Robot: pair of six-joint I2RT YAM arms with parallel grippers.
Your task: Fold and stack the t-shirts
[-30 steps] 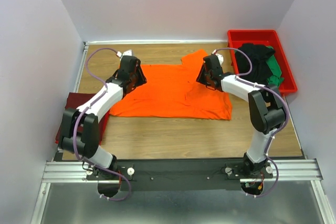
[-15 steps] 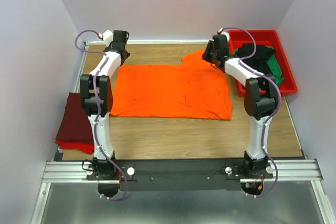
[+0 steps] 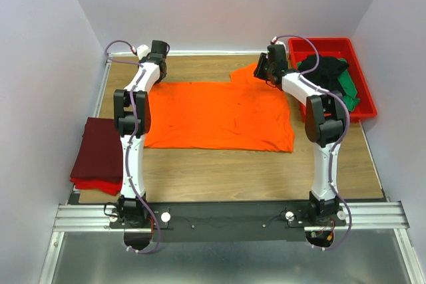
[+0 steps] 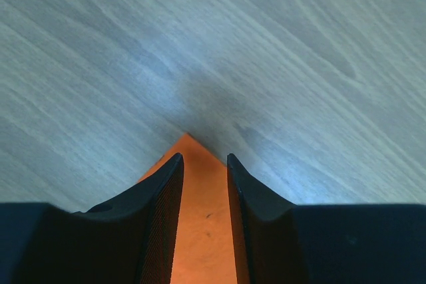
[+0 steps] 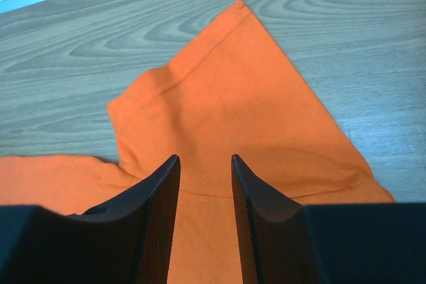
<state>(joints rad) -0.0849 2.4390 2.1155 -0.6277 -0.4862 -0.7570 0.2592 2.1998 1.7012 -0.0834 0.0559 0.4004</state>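
A bright orange t-shirt [image 3: 219, 114] lies spread flat across the middle of the table. My left gripper [image 3: 155, 78] [image 4: 203, 157] sits at the shirt's far left corner [image 4: 200, 184], jaws a little apart, with the cloth corner showing flat between them. At the far right, my right gripper [image 3: 263, 72] [image 5: 205, 157] hovers over the orange sleeve [image 5: 233, 91], its jaws also apart and the cloth lying flat below them. Neither gripper has lifted any cloth. Folded maroon and red t-shirts [image 3: 100, 154] are stacked at the left edge.
A red plastic tray [image 3: 319, 42] at the back right holds a crumpled black shirt [image 3: 326, 71] and a green one [image 3: 349, 91]. Grey walls close in the table on three sides. Bare wood [image 3: 233, 171] shows in front of the orange shirt.
Both arms have reached from over the shirt's middle to its far edge, the left to the far left corner, the right to the sleeve. The shirt's right side now lies flatter.
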